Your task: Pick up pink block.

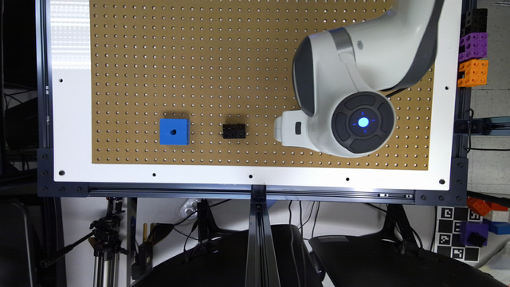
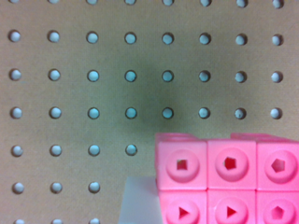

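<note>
The pink block point(image 2: 229, 182) sits very close to the wrist camera. It rests on the brown pegboard point(image 2: 93, 93), and its face shows rows of holes of different shapes. A pale white surface point(image 2: 138, 203) lies right against one side of the block. In the exterior view the gripper point(image 1: 285, 130) appears as a white part past the wrist, low over the pegboard point(image 1: 199, 59), on the exterior view's right of the black block. There the arm hides the pink block.
A black block point(image 1: 234, 130) and a larger blue cube point(image 1: 174, 131) with one hole stand on the pegboard to the exterior view's left of the gripper. Purple and orange blocks point(image 1: 473, 59) are stacked beyond the board's right edge. The arm's body point(image 1: 358, 79) overhangs the right part.
</note>
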Controlling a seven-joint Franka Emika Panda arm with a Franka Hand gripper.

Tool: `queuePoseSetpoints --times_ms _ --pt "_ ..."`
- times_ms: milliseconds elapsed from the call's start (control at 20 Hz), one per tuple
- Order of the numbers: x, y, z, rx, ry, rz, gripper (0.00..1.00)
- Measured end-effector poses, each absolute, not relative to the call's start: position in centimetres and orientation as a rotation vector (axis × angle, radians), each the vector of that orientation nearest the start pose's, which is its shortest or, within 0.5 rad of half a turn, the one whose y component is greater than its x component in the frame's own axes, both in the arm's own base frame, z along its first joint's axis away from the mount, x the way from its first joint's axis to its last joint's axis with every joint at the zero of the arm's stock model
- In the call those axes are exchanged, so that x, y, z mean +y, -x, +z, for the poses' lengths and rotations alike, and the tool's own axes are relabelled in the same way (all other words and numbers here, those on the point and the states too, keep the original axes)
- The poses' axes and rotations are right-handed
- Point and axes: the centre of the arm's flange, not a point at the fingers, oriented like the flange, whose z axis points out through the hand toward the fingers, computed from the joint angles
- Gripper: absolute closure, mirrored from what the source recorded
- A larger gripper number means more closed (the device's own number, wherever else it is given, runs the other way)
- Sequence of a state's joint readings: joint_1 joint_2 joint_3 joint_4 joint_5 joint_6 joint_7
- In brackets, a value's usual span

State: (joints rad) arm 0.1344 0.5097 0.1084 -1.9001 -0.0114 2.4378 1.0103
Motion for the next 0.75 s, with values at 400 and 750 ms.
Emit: queuePoseSetpoints --times_ms 400,750 --pt "14.9 -61.6 26.9 1.162 2.865 -0.004 1.0" --pt "14.8 -61.3 30.3 1.16 2.871 -0.012 1.0"
